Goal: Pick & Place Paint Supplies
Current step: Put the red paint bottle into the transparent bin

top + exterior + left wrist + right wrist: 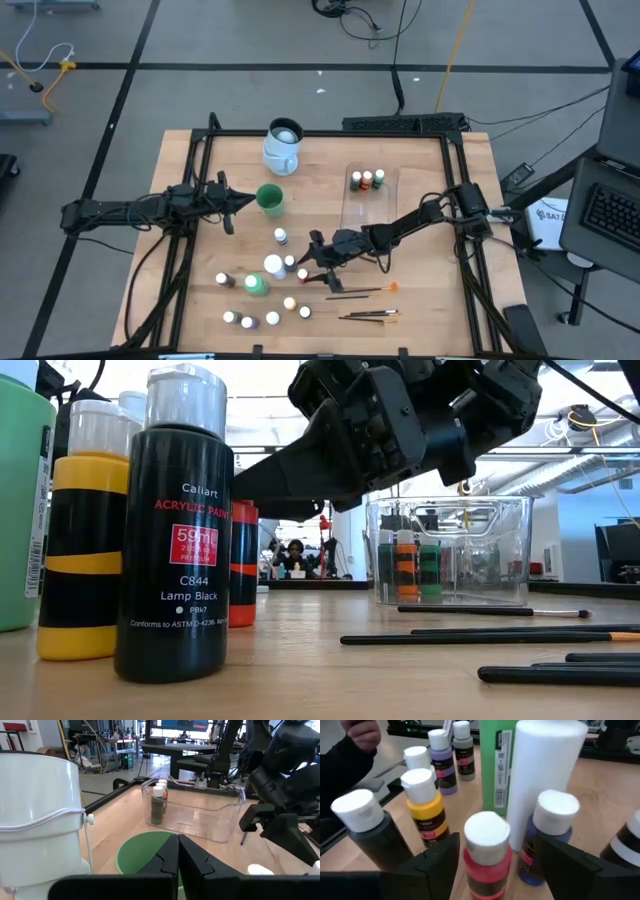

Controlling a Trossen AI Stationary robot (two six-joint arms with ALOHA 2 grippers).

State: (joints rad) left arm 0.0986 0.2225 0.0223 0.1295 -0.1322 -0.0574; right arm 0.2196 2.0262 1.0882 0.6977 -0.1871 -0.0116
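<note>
Red bottle (486,855) w/ white cap stands upright on the table (420,300) between my right gripper (492,857) fingers, which are spread wide, not touching it; yellow bottle (424,805), blue bottle (547,837) & big green bottle (496,762) crowd close around. Three bottles sit in the clear tub (385,205). Brushes (368,314) lie nearby. My left gripper (177,862), fingers pressed together, hangs over the green cup (142,852) beside the mug (283,145)

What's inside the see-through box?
Three little white-capped bottles stand in a row at one end of the clear tub: one dark, one orange-banded, one green. The rest of the tub looks bare, though the right arm crosses over its near corner.
</note>
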